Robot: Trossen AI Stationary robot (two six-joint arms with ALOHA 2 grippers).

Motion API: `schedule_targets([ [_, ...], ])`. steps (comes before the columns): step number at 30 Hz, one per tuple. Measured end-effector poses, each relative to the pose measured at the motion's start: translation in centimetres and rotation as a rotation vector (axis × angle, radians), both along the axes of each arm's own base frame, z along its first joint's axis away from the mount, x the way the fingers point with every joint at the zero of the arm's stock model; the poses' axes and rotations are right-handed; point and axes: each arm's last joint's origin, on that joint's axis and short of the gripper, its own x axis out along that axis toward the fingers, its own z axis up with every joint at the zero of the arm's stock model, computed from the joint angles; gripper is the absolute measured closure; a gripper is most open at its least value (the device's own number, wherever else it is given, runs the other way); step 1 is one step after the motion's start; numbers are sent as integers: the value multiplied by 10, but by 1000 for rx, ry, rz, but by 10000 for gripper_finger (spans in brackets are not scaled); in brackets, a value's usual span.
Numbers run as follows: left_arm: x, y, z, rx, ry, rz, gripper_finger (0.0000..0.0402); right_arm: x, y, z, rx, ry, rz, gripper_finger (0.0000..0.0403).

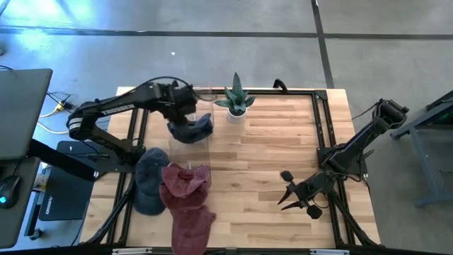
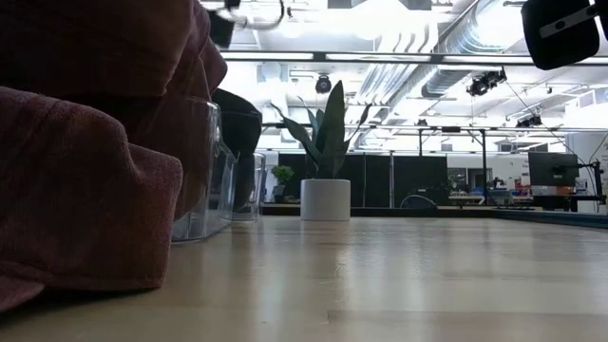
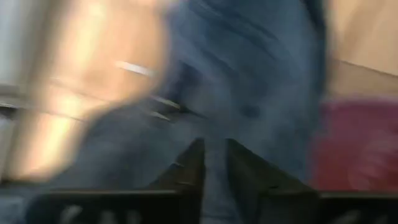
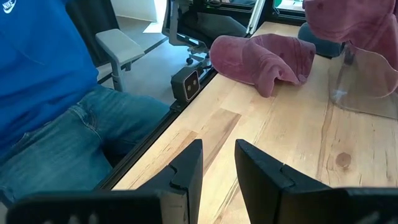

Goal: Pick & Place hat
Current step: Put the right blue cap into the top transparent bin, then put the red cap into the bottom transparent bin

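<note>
Reaching over the far left part of the tabletop (image 1: 283, 163), the left claw (image 1: 185, 106) sits at the far end of a clear plastic container (image 1: 191, 152), right above a dark blue hat (image 1: 191, 129) that lies at the container's far end. In the left wrist view this claw's two dark fingers (image 3: 186, 171) stand a narrow gap apart with blue cloth filling the picture beyond them, but the picture is smeared and I cannot tell whether the fingers pinch the hat or merely stand against it.

A maroon hat (image 1: 185, 183) drapes over the near end of the same container. A second maroon hat (image 1: 192, 225) lies flat on the tabletop just in front of it, near the front edge, and a grey-blue hat (image 1: 148, 180) lies beside the container on its left. From the low view, maroon cloth (image 2: 85, 152) fills the left side, with the clear wall of the container just behind it.

A small potted plant (image 1: 237, 103) in a white pot stands at the far edge, just right of the container.

The right claw (image 1: 294, 197) waits well above the near right part of the tabletop, well apart from the hats; its fingers (image 4: 186, 168) stand slightly apart with nothing between them. Its wrist view shows a person in a blue shirt (image 4: 37, 68) and jeans beside the tabletop.
</note>
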Motion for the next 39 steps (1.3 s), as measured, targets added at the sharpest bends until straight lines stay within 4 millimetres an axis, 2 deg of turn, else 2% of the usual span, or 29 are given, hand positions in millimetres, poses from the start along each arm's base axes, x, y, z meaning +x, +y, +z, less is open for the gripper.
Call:
schedule_targets([
  [2,3,-3,-12,-116,-41,-33,384,0,0,0,0,0,-1,313],
  [5,13,-10,-26,-229,-125,-123,390,0,0,0,-2,-1,-1,313],
  [8,20,-16,-25,-195,-181,-183,382,0,0,0,-3,-2,0,313],
  [12,18,-14,-20,-91,-135,-167,388,0,0,0,-1,-1,-1,313],
  [15,13,-13,-10,-43,-85,-143,395,0,0,0,-1,0,-1,313],
  [22,-4,-17,31,-35,-36,-105,401,1,-1,0,-10,-8,-29,313],
  [28,-19,-22,66,-80,-67,58,401,1,-1,0,-11,-9,-36,313],
  [30,-23,-30,77,-89,-87,79,401,1,-1,0,-12,-10,-36,313],
  [33,-23,-49,93,-109,-153,21,401,1,-1,0,-13,-9,-36,313],
  [36,-25,-78,106,-122,-214,-68,401,1,-1,0,-15,-11,-45,313],
  [39,-23,-112,109,-127,-267,-147,401,1,-1,0,-15,-11,-47,313],
])
